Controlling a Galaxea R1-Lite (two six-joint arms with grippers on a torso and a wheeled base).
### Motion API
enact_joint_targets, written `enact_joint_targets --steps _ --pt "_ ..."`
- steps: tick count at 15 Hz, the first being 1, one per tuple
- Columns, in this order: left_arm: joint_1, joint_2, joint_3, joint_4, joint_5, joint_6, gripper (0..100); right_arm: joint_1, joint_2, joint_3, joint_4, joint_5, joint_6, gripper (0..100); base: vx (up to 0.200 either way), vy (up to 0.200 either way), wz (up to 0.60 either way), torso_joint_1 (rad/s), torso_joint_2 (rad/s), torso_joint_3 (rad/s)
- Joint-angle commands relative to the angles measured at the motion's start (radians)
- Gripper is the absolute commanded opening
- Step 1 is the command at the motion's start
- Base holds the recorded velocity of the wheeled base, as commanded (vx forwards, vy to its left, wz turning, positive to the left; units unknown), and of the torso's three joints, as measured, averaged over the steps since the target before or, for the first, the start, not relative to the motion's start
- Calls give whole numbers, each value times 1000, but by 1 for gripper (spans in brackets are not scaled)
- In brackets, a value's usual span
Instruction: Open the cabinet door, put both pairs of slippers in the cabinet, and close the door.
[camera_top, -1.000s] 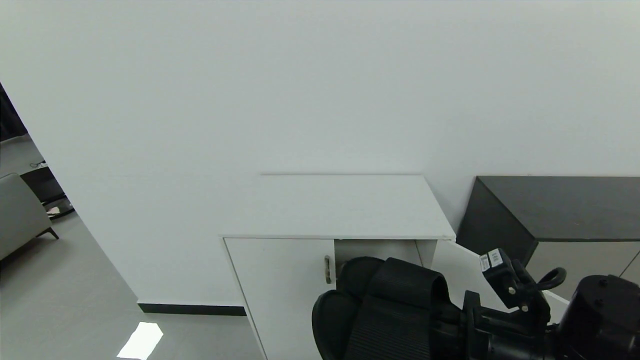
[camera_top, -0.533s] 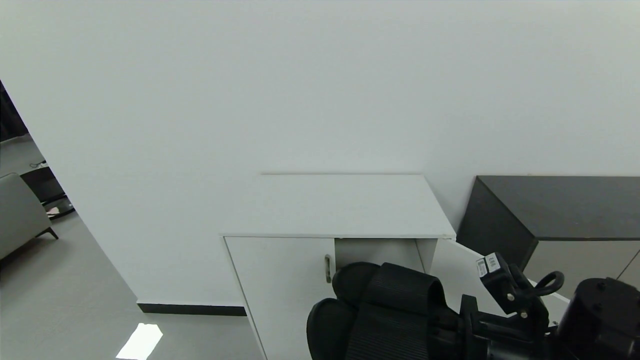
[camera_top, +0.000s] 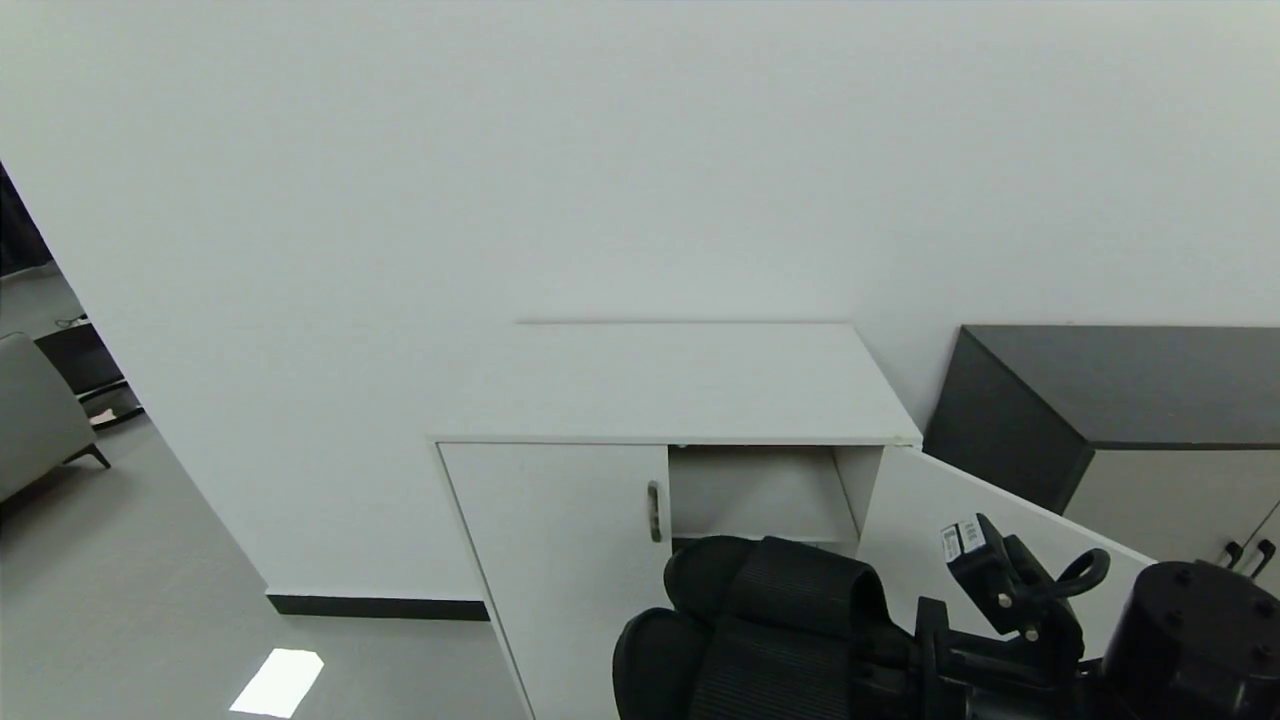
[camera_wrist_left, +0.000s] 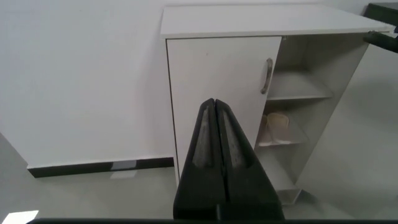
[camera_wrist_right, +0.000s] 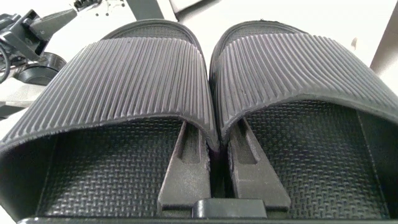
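Right gripper clamped on the black slippers, pinching their two inner walls together, long axis pointing left. Cabinet: right door stands open, and the open bay lies straight ahead of the toes, so my right arm is nearer. Left gripper closed on nothing, facing the shut left door. Pale shape on the middle shelf is probably the other pair, but it's hard to make out. From the head, the slippers hide the lower shelves.

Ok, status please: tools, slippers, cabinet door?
Right tool shut on black slippers, before the open cabinet door. Left tool shut, empty. Beige thing, maybe other pair, on inner shelf. Way clear.
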Motion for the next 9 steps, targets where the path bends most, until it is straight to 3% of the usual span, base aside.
enact_joint_targets --steps 1,9 --pt "0 1 0 0 0 0 0 0 3 0 -1 0 0 0 0 0 0 -237 525 286" --pt "0 1 0 0 0 0 0 2 11 0 -1 0 -1 0 0 0 0 -251 549 293"
